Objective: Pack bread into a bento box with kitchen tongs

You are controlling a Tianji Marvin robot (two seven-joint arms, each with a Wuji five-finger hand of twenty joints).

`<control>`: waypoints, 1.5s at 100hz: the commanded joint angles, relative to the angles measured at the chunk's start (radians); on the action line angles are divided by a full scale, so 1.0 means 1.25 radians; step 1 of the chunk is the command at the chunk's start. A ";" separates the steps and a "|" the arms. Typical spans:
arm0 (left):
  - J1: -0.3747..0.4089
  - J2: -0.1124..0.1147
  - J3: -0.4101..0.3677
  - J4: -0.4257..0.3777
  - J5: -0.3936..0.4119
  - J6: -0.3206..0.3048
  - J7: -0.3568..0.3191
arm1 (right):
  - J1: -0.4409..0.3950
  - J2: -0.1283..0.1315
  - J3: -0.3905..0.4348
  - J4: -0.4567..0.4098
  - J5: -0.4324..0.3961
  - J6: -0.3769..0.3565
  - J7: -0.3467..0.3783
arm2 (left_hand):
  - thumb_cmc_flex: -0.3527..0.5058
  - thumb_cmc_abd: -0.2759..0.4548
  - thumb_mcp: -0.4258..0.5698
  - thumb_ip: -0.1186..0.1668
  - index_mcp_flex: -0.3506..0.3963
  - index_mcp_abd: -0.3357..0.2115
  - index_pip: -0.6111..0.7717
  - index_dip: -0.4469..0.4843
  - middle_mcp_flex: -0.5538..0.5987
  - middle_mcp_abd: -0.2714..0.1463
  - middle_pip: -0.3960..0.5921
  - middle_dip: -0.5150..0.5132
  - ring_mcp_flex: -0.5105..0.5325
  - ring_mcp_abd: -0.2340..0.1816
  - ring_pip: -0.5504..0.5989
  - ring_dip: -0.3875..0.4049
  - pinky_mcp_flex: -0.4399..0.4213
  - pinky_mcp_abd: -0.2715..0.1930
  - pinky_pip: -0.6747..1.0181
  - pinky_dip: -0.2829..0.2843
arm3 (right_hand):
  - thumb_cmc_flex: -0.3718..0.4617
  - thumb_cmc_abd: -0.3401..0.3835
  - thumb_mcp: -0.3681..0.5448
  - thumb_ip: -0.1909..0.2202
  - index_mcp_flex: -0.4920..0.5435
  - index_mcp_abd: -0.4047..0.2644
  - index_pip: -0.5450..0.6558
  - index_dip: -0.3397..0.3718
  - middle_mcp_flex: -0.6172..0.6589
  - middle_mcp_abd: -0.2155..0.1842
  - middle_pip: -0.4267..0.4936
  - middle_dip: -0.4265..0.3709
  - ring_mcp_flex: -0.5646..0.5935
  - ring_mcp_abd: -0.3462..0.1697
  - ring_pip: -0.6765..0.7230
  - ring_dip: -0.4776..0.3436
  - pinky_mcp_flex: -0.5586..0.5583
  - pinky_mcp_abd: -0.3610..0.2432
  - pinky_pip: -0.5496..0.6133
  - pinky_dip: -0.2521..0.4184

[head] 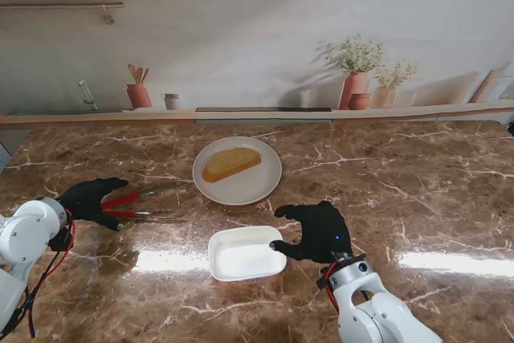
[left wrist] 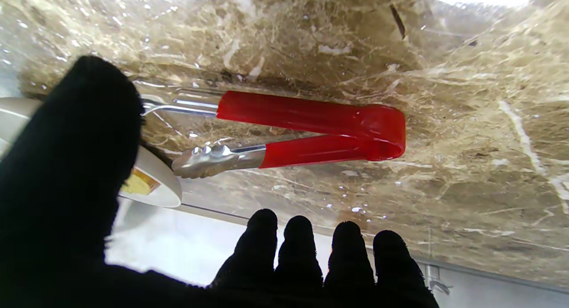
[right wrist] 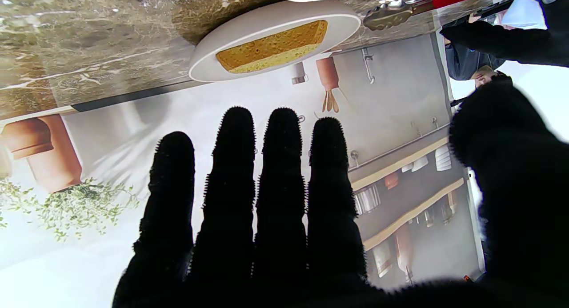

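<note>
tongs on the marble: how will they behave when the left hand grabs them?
The tongs lie flat with arms sprung apart, so they probably resist squeezing. Glossy marble suggests they may skid if nudged. The red sleeves likely grip better than the bare metal tips. The left hand is open.

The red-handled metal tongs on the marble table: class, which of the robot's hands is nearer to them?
Left. The left hand is open right at the red-handled metal tongs; the right hand sits beside the white bento box, well away.
</note>
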 commanded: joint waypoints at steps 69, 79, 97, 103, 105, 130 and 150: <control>-0.090 0.007 0.091 0.155 0.040 -0.039 0.034 | -0.014 -0.003 -0.005 -0.008 0.010 0.027 0.029 | -0.025 -0.054 0.064 -0.031 -0.036 -0.105 -0.018 0.106 -0.038 -0.046 -0.017 0.094 -0.028 -0.033 -0.006 0.028 -0.004 -0.018 -0.025 0.031 | -0.011 -0.019 0.012 0.027 0.018 -0.003 0.012 0.011 0.034 -0.015 0.025 0.004 -0.002 -0.006 0.008 -0.004 0.001 0.008 -0.001 0.018; -0.097 0.003 0.105 0.183 0.030 -0.041 0.068 | -0.016 -0.003 -0.005 -0.009 0.013 0.029 0.034 | -0.017 -0.053 0.061 -0.030 -0.033 -0.146 -0.009 0.129 -0.038 -0.044 -0.013 0.106 -0.026 -0.025 0.006 0.037 -0.010 -0.008 -0.014 0.046 | -0.010 -0.020 0.011 0.027 0.019 -0.003 0.013 0.011 0.038 -0.016 0.026 0.005 0.001 -0.006 0.009 -0.003 0.001 0.007 -0.001 0.017; -0.115 -0.002 0.138 0.237 0.022 -0.057 0.123 | -0.021 -0.004 -0.007 -0.012 0.019 0.037 0.037 | -0.012 -0.062 0.083 -0.030 -0.039 -0.211 0.085 0.256 -0.036 -0.046 -0.006 0.120 -0.022 -0.024 0.011 0.044 -0.014 0.005 -0.012 0.065 | -0.004 -0.012 0.010 0.026 0.028 -0.005 0.018 0.011 0.046 -0.014 0.030 0.008 0.005 -0.004 0.013 -0.002 0.004 0.009 0.001 0.017; -0.118 -0.005 0.147 0.253 0.013 -0.056 0.140 | -0.022 -0.004 -0.006 -0.013 0.020 0.038 0.039 | -0.008 -0.062 0.086 -0.030 -0.038 -0.222 0.106 0.285 -0.035 -0.046 -0.007 0.118 -0.023 -0.020 0.012 0.045 -0.016 0.013 -0.007 0.074 | -0.002 -0.005 0.008 0.025 0.030 -0.004 0.020 0.011 0.049 -0.014 0.032 0.009 0.008 -0.004 0.015 -0.001 0.004 0.009 0.003 0.017; -0.118 -0.006 0.150 0.259 0.009 -0.055 0.145 | -0.023 -0.003 -0.006 -0.014 0.020 0.038 0.039 | -0.005 -0.060 0.086 -0.029 -0.039 -0.228 0.119 0.298 -0.034 -0.046 -0.005 0.119 -0.022 -0.018 0.013 0.046 -0.018 0.016 -0.003 0.080 | -0.002 -0.003 0.007 0.025 0.031 -0.005 0.020 0.012 0.049 -0.014 0.032 0.009 0.008 -0.004 0.015 -0.001 0.004 0.010 0.003 0.017; -0.114 -0.024 0.176 0.321 -0.059 -0.057 0.226 | -0.028 -0.003 -0.003 -0.017 0.021 0.040 0.046 | 0.048 -0.026 0.115 -0.015 0.034 -0.302 0.418 0.444 -0.004 -0.039 0.062 0.121 0.003 -0.002 0.034 0.065 -0.028 0.038 0.040 0.174 | 0.011 0.021 -0.006 0.027 0.042 -0.007 0.028 0.012 0.061 -0.013 0.037 0.012 0.013 -0.002 0.020 0.001 0.006 0.010 0.006 0.016; -0.085 -0.041 0.139 0.313 -0.123 -0.047 0.262 | -0.030 -0.003 -0.002 -0.018 0.020 0.044 0.049 | 0.132 0.071 0.133 0.005 0.234 -0.308 0.574 0.461 0.128 -0.069 0.195 0.090 0.085 -0.013 0.059 0.072 -0.019 0.061 0.129 0.201 | 0.016 0.036 -0.017 0.029 0.045 -0.008 0.031 0.011 0.065 -0.013 0.038 0.013 0.015 -0.001 0.023 0.001 0.006 0.010 0.008 0.015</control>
